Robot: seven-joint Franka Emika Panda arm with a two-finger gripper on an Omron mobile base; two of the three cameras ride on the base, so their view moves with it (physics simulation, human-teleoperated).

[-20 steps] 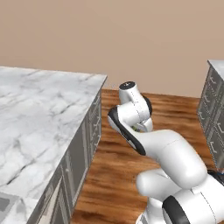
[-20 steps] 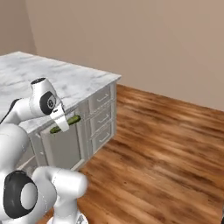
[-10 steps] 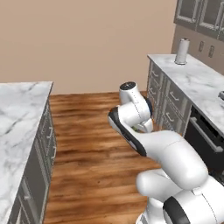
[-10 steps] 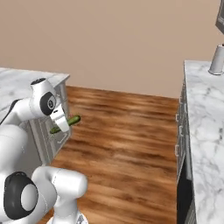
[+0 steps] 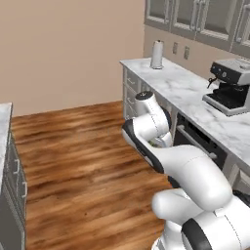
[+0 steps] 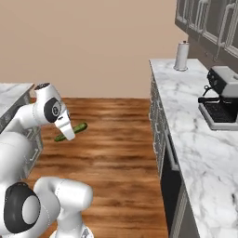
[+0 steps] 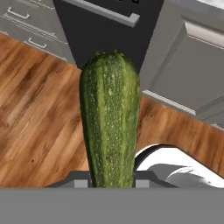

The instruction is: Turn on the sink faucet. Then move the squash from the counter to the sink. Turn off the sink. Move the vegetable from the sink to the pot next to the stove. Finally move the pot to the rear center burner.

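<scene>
The gripper [image 6: 66, 131] is clamping the squash [image 6: 71, 132] between its fingers, holding it in the air above the wooden floor [image 6: 111, 153]. In the right base view the squash is sticking out on both sides of the white hand, its longer end pointing toward 2 o'clock and its shorter end toward 8 o'clock. In the hand view the squash [image 7: 110, 118] is rising from the bottom middle toward 12 o'clock, dark green with pale speckles and faint lighter stripes, its rounded tip standing in front of a dark appliance front [image 7: 105, 35] with a bar handle.

Around it, at 9 and 10 o'clock in the hand view, the plank floor [image 7: 39, 109] is spreading out, and at 2 o'clock grey cabinet doors [image 7: 192, 74] are showing.

In the right base view a marble counter [image 6: 204, 139] is running along the 3 o'clock side, carrying a coffee machine [image 6: 222, 96] and, farther back near 1 o'clock, a paper towel roll [image 6: 181, 56]. In the left base view only a small green bit of the squash can be made out behind the arm [image 5: 161, 146].
</scene>
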